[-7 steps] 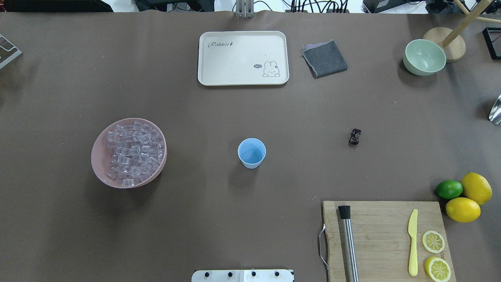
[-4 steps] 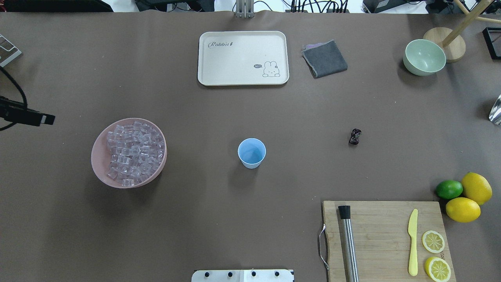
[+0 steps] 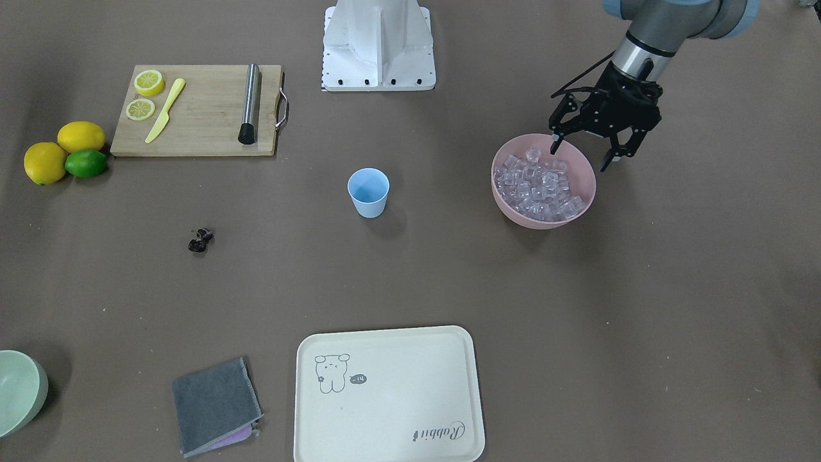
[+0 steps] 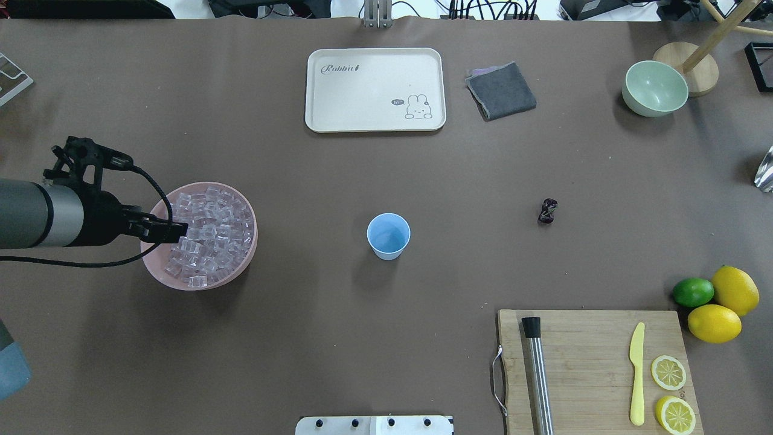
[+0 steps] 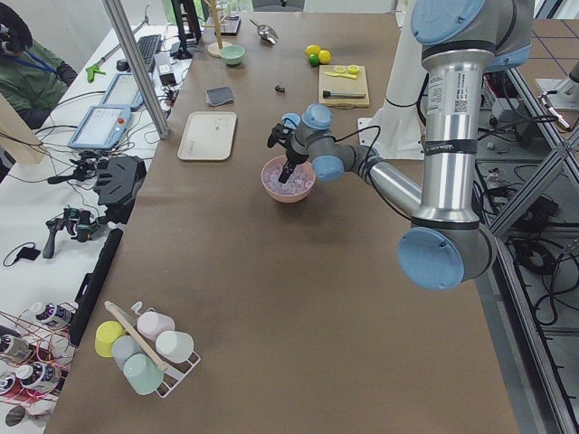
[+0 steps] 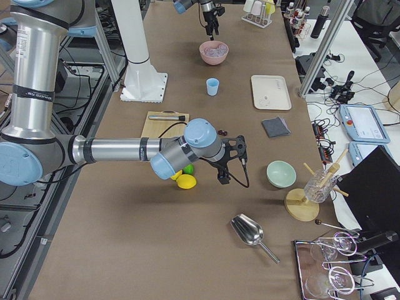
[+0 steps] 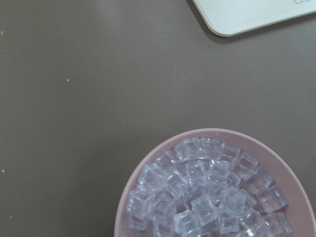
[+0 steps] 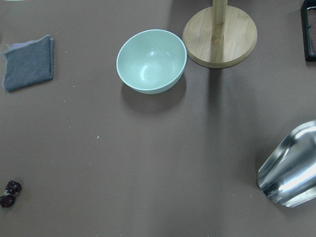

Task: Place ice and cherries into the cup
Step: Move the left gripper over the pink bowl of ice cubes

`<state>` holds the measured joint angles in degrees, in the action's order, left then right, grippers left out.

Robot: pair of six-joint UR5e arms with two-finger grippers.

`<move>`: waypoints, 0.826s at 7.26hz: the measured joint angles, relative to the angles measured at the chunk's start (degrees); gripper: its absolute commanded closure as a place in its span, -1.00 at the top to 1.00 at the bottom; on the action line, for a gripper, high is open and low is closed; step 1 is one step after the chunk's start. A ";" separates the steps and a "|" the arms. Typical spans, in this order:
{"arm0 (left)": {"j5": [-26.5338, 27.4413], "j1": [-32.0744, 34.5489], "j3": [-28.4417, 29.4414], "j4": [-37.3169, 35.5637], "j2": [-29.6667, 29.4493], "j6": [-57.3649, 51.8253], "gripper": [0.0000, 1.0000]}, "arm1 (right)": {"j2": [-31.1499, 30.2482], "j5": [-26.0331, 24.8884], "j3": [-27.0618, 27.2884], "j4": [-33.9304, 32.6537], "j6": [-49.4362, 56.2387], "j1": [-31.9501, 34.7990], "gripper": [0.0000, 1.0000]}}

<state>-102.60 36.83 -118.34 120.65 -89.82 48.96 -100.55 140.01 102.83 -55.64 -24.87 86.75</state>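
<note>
Above the bowl's (image 3: 542, 222) rim, my left claw (image 3: 580, 158) hangs open over the ice (image 3: 539, 186). My right claw (image 6: 230, 164) is open too.

On the brown table (image 4: 302, 338) the pink bowl (image 4: 154, 263) is set right under the left gripper (image 4: 179, 230); the cup (image 4: 388, 237) is stood well apart to its right, the cherries (image 4: 548, 211) farther right still; the cream tray (image 4: 374, 90), grey cloth (image 4: 501, 90) and green bowl (image 4: 655, 89) are laid beyond it, and the cutting board (image 4: 592, 362) far to its right
</note>
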 measured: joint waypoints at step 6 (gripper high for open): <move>4.85 -9.50 0.26 -2.78 -1.22 16.40 0.20 | -0.08 -0.08 -0.23 -0.05 0.00 0.00 1.00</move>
<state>-97.75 27.32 -118.08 117.87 -91.04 65.36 -100.63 139.92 102.59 -55.69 -24.87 86.75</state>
